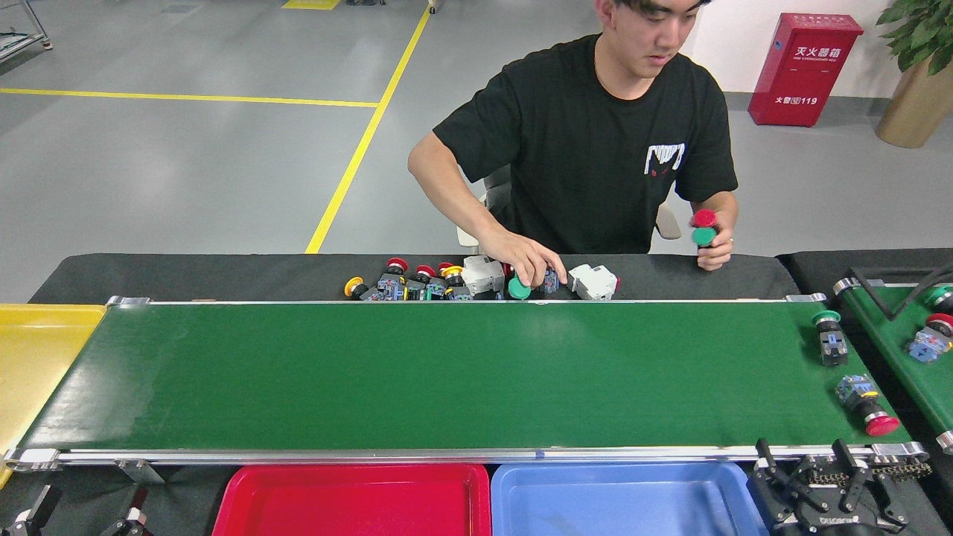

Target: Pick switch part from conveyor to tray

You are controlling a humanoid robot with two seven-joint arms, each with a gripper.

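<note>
At the bottom right corner, the robot's right gripper (823, 487) sits low beside the belt's end roller, its black fingers (770, 461) spread apart with nothing between them. At the bottom left corner only two dark finger tips of the left gripper (78, 514) enter the view; whether that one is apart or together cannot be told.

Just left of the right gripper lies the blue tray (514, 506), and left of that, edge to edge, the red tray (246, 506); neither shows any part inside. A yellow tray (37, 357) sits above the left gripper, at the belt's left end.

Directly above the right gripper, on the conveyor (447, 372), a red-capped switch part (866, 406) lies on its side near the near rail. Farther up the belt from it lies a green-capped switch part (831, 336), the two near each other at the right end.

To the right, a second green belt (893, 327) carries more switch parts (931, 339).

Beyond the conveyor's far rail, a pile of switch parts (417, 283) and white breakers (594, 281) lies on the black table (186, 275). A seated person (595, 149) has one hand (525, 260) on the pile and the other hand (713, 242) raised, holding a red and a green button.
</note>
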